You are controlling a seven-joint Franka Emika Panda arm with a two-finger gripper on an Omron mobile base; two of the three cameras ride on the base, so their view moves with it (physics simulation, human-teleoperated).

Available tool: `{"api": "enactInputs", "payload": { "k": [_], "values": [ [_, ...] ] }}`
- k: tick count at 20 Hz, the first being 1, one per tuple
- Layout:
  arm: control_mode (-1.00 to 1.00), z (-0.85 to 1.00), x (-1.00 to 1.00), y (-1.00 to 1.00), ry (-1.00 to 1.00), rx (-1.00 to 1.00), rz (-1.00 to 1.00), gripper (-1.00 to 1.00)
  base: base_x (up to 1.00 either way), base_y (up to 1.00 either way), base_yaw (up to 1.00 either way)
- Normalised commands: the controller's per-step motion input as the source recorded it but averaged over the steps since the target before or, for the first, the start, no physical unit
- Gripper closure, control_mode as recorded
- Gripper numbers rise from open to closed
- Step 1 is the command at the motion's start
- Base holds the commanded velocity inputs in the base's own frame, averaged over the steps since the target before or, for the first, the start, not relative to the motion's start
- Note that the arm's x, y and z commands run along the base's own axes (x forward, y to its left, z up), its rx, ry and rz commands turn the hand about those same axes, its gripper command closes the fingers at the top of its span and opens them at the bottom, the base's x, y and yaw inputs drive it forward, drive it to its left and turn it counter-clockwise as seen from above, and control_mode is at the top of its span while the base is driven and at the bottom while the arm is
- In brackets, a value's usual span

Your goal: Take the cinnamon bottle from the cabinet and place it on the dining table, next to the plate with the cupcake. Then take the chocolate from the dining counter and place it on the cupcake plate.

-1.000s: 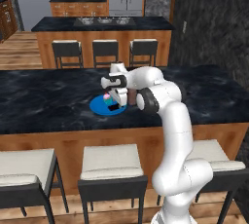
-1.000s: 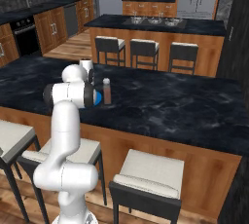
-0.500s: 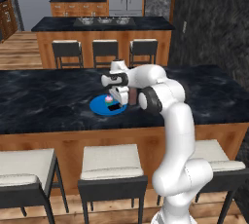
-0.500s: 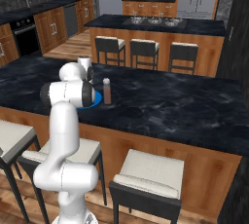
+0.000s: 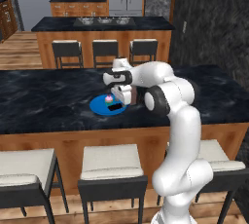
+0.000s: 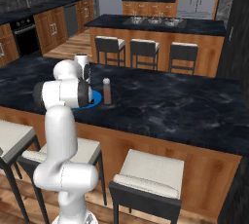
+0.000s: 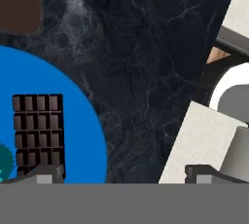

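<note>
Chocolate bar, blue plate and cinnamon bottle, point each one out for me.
chocolate bar (image 7: 38, 133): hand view, middle of its grid of squares.
blue plate (image 7: 73, 121): hand view, bare surface right of the bar.
cinnamon bottle (image 6: 106, 91): right base view, middle of its body.

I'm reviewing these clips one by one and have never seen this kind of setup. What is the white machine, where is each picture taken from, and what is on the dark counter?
Everything here is a rendered kitchen. The white machine is a robot arm on a drivable base, ending in a two-finger pincer. Two pictures come from cameras on the base, behind the arm to its left and right. The third looks down from the hand itself.

On the dark counter lies a blue plate with a pink-topped cupcake and a chocolate bar on it. A cinnamon bottle stands beside the plate.

The pincer hangs over the plate, open and holding nothing.
</note>
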Motion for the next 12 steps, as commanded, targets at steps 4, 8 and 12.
{"api": "enactInputs", "payload": {
  "k": [4,8,12],
  "values": [
    [-1.00,0.17,-0.70,0.00,-0.01,0.00,0.12,-1.00,0.00,0.00,0.00],
    [-1.00,0.10,-0.82,0.00,-0.08,-0.02,0.32,-1.00,0.00,0.00,0.00],
    [-1.00,0.10,-0.81,0.00,-0.06,0.00,0.37,-1.00,0.00,0.00,0.00]
  ]
}}
